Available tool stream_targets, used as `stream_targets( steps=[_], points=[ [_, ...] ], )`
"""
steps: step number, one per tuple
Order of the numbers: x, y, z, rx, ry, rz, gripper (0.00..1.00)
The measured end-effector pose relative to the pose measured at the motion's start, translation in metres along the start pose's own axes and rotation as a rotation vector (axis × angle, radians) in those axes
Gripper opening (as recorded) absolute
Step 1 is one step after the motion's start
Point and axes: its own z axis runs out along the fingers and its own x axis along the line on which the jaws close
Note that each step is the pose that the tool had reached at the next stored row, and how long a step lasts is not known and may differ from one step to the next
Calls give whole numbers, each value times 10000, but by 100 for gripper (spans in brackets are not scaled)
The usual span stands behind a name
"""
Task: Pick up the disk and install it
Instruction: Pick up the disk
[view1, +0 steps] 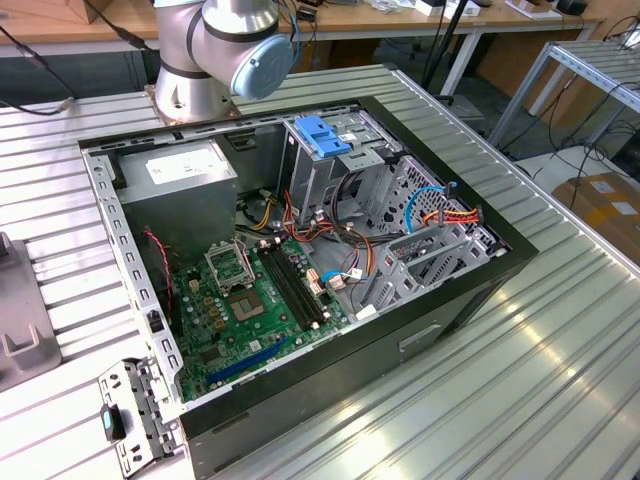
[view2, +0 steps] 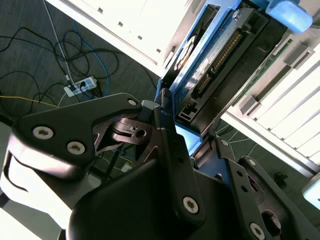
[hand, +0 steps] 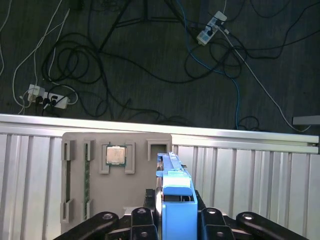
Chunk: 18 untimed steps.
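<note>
while the end effector (hand: 176, 212) clamps the disk (hand: 174, 175), its label (view2: 207, 57) unreadable

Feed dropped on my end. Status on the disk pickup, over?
Gripper shut on the disk. Disk held on edge at the grey parts tray, beside a chip. Nothing seen touching the disk besides the fingers.

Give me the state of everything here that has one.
disk, held on edge between the fingers
gripper, shut on the disk
computer case, open, side panel off
processor, lying in a recess of the grey tray
</note>
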Motion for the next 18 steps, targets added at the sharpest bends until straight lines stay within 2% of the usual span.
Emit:
stream_targets(
  steps=[18],
  points=[
    [-3,3,-75,0,-3,-1,37]
  ],
)
